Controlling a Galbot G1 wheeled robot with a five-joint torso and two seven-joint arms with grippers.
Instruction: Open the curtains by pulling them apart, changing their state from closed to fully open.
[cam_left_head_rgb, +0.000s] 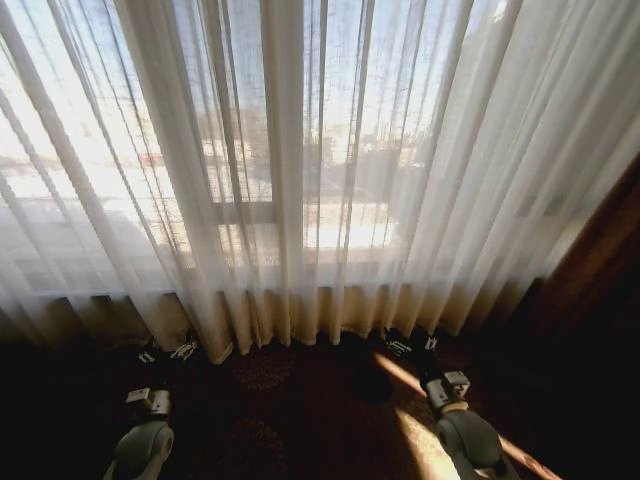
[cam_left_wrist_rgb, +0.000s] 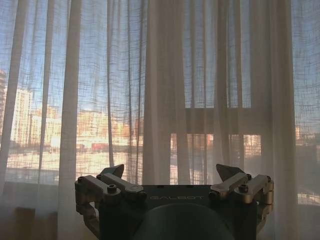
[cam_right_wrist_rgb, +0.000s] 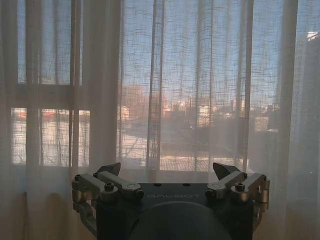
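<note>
The sheer white curtains (cam_left_head_rgb: 300, 170) hang closed across the whole window, pleats falling to the floor, with a denser fold at the middle (cam_left_head_rgb: 285, 200). My left gripper (cam_left_head_rgb: 166, 352) is low at the left, just short of the fabric's hem, fingers open. My right gripper (cam_left_head_rgb: 412, 346) is low at the right, also open and close to the hem. In the left wrist view the open gripper (cam_left_wrist_rgb: 171, 174) faces the curtains (cam_left_wrist_rgb: 165, 100) with nothing between its fingers. The right wrist view shows the same: open gripper (cam_right_wrist_rgb: 167, 172) facing curtains (cam_right_wrist_rgb: 200, 90).
A dark brown drape (cam_left_head_rgb: 600, 280) hangs at the right edge. The floor is dark patterned carpet (cam_left_head_rgb: 290, 420) with a streak of sunlight near the right arm. A window frame and city buildings show through the fabric.
</note>
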